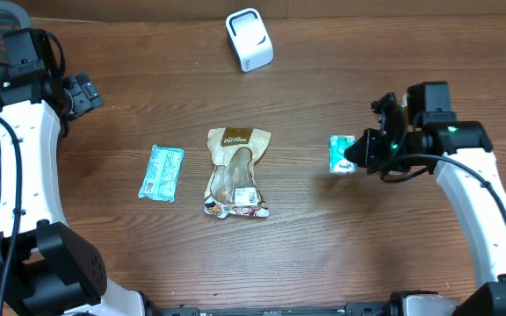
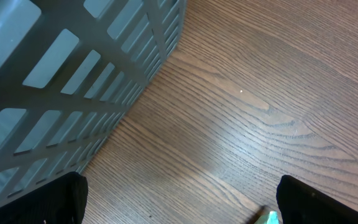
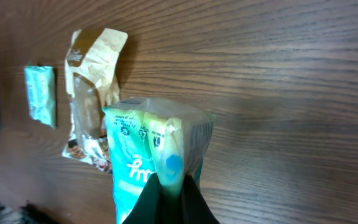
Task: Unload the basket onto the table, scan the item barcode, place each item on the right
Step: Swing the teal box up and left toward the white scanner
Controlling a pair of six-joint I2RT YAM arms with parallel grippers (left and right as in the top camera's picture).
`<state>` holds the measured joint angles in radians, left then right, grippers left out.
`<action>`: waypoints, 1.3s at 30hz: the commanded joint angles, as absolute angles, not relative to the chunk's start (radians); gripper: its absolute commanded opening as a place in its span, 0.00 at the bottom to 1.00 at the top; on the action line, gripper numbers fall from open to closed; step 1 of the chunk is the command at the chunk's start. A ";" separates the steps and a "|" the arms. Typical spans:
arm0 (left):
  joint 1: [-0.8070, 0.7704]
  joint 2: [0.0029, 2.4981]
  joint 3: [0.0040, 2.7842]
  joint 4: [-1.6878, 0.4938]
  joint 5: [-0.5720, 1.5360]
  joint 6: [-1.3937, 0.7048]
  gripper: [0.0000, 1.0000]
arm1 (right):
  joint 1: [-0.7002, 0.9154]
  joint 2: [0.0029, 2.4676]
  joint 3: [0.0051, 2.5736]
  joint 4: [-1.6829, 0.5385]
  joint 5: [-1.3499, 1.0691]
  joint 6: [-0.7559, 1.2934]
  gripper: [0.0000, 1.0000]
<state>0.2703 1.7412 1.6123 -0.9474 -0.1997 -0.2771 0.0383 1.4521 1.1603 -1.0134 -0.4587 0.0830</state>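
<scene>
Green packet (image 3: 154, 155) is clamped in the right gripper (image 3: 169, 194), jaws squeezed together on its middle. That means the lower end is buried behind the black fingers (image 3: 191, 205) in the wrist view, and the bottom of the frame cuts it off too. From overhead it's over the right side of the wooden table (image 1: 323, 246), well apart from the white scanner (image 1: 249, 39) at the far edge. It's held well clear of the wood.

Its long axis runs straight out from the fingertips. From overhead that lines up roughly near edge to far edge, not across the table. The printed face looks into the wrist camera. There are some grey lines on its right-hand side, but they're way too blurry to call.

Left gripper (image 1: 84, 91) is spread wide open next to the grey basket (image 2: 73, 68), only its two finger tips (image 2: 55, 199) poking into the bottom corners of its own camera.

Also lying flat mid-table are a brown snack pouch (image 1: 237, 173) and a flat teal packet (image 1: 162, 173).
</scene>
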 commanded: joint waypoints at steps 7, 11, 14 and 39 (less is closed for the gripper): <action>0.267 1.732 1.630 -0.945 -0.212 -0.266 0.99 | 0.206 1.434 1.184 -0.963 -0.171 0.218 0.04; 0.267 1.732 1.630 -0.945 -0.212 -0.266 1.00 | 0.283 1.443 1.184 -0.950 -0.034 0.270 0.04; 0.267 1.732 1.630 -0.945 -0.212 -0.266 0.99 | 0.337 1.461 1.184 -0.944 0.056 0.289 0.04; 0.267 1.732 1.630 -0.945 -0.212 -0.266 1.00 | 0.416 1.534 1.530 -0.982 -0.048 0.254 0.04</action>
<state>0.2703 1.7412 1.6123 -0.9478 -0.2001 -0.2771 0.4129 1.5383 1.3113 -0.9379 -0.0456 0.2798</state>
